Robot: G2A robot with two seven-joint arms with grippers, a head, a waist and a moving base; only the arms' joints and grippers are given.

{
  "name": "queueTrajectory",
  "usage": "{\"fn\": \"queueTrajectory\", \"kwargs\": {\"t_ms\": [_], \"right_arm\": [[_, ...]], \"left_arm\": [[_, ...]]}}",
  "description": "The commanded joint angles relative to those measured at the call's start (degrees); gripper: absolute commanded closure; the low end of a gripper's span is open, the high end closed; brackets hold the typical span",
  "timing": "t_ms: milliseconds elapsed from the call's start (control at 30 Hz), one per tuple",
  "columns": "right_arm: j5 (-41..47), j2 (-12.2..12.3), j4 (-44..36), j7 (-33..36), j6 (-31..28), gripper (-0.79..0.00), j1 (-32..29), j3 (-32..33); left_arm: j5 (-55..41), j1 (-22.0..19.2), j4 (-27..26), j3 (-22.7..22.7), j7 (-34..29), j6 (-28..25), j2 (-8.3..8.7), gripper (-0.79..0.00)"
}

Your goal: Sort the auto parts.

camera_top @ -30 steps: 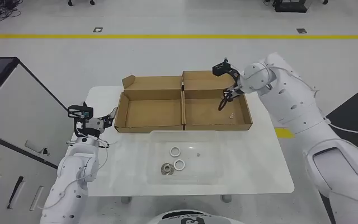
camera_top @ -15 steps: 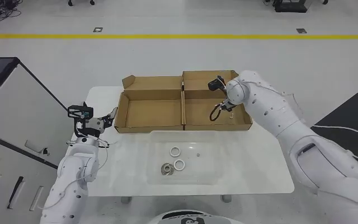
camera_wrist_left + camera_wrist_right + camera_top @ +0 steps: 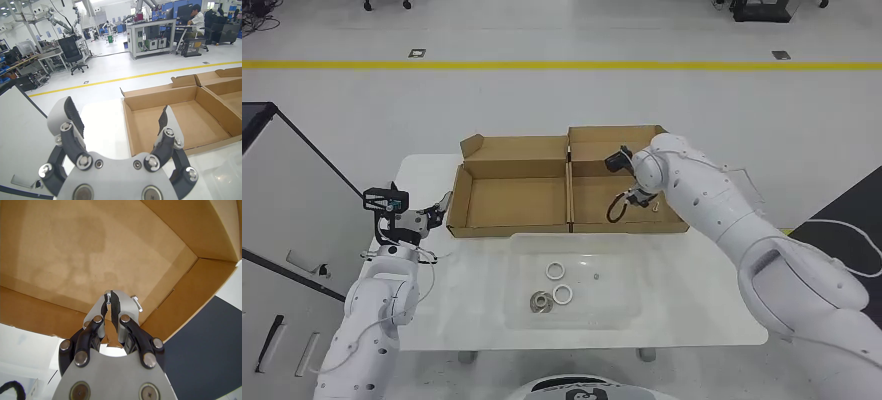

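Observation:
My right gripper (image 3: 109, 302) is shut on a small threaded bolt (image 3: 108, 298), held just above the floor of the right cardboard box (image 3: 592, 200). A second bolt (image 3: 137, 304) lies on the box floor close beside the fingers. In the top view the right gripper (image 3: 644, 197) hangs inside that box, near its middle. My left gripper (image 3: 119, 117) stands open with nothing in it at the table's left edge, just left of the left cardboard box (image 3: 198, 121). Two white rings (image 3: 556, 270) (image 3: 563, 293) and a metal part (image 3: 539, 300) lie in the clear tray (image 3: 612, 310).
The two open cardboard boxes stand side by side at the back of the white table (image 3: 712, 300). The left box (image 3: 512, 200) holds nothing. The clear tray sits in front of them. A grey panel (image 3: 282, 190) stands left of the table.
The right arm has swung leftward and lower inside the right box, carrying the bolt. The left arm has stayed still.

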Motion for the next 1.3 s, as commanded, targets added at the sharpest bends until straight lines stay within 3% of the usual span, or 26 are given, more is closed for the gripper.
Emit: {"fn": "queueTrajectory", "kwargs": {"t_ms": [0, 367, 400, 467, 567, 700, 733, 800, 1033, 1267], "right_arm": [[0.3, -0.4, 1.5, -0.3, -0.3, 0.0, -0.1, -0.1], [1.4, -2.8, 7.6, -1.4, -1.6, 0.0, 0.5, -0.4], [1.4, -3.0, 8.0, -1.6, -1.7, -0.12, 0.6, -0.3], [1.7, -3.3, 8.7, -1.8, -1.9, -0.249, 0.7, -0.2], [1.8, -3.8, 9.6, -2.0, -2.2, -0.339, 1.0, -0.1], [2.3, -4.2, 10.4, -2.3, -2.5, -0.388, 1.4, 0.4], [2.5, -4.3, 10.6, -2.5, -2.6, -0.548, 1.5, 0.6], [2.4, -4.3, 10.6, -2.7, -3.1, -0.785, 1.9, 0.9], [2.6, -3.7, 8.8, -2.7, -4.9, -0.785, 3.1, 3.0], [2.6, -0.9, 2.0, 0.6, -7.8, -0.785, 4.0, 7.5]], "left_arm": [[0.0, 0.0, 0.0, 0.0, 0.0, 0.0, 0.0, -0.785], [0.0, 0.0, 0.0, 0.0, 0.0, 0.0, 0.0, -0.785], [0.0, 0.0, 0.0, 0.0, 0.0, 0.0, 0.0, -0.785], [0.0, 0.0, 0.0, 0.0, 0.0, 0.0, 0.0, -0.785], [0.0, 0.0, 0.0, 0.0, 0.0, 0.0, 0.0, -0.785], [0.0, 0.0, 0.0, 0.0, 0.0, 0.0, 0.0, -0.785], [0.0, 0.0, 0.0, 0.0, 0.0, 0.0, 0.0, -0.785], [0.0, 0.0, 0.0, 0.0, 0.0, 0.0, 0.0, -0.785], [0.0, 0.0, 0.0, 0.0, 0.0, 0.0, 0.0, -0.785], [0.0, 0.0, 0.0, 0.0, 0.0, 0.0, 0.0, -0.785]]}}
